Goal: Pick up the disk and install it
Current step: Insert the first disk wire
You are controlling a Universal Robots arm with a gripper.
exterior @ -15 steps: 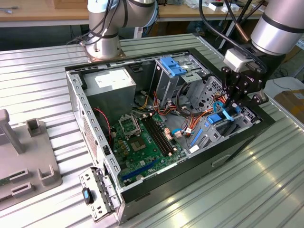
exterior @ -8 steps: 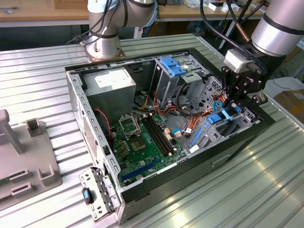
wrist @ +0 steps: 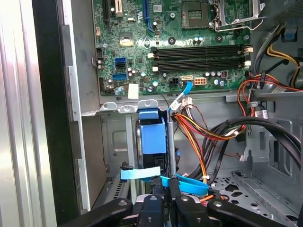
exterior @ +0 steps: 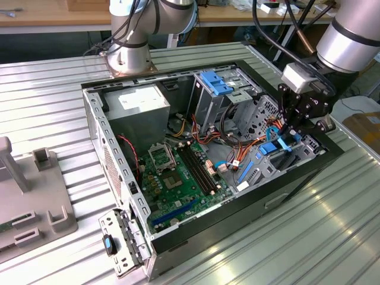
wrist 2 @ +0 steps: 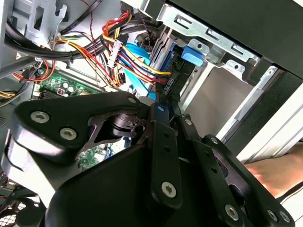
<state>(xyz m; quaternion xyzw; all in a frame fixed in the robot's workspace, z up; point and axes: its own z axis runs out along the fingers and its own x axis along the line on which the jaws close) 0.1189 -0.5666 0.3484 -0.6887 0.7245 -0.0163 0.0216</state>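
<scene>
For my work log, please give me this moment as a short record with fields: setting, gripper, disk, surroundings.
setting: open computer case lying on a ribbed metal table
gripper: gripper lowered into the drive bay at the exterior view's right, fingers close together
disk: disk standing on edge in the bay, blue frame facing the first wrist view, just beyond the fingertips
surroundings: green motherboard, coloured cables

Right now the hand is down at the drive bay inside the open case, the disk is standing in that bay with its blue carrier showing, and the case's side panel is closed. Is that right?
Not quite: the side panel is off. The exterior view shows the case open, its motherboard exposed. The rest holds: the hand is at the bay and the disk stands there, blue carrier showing.
</scene>
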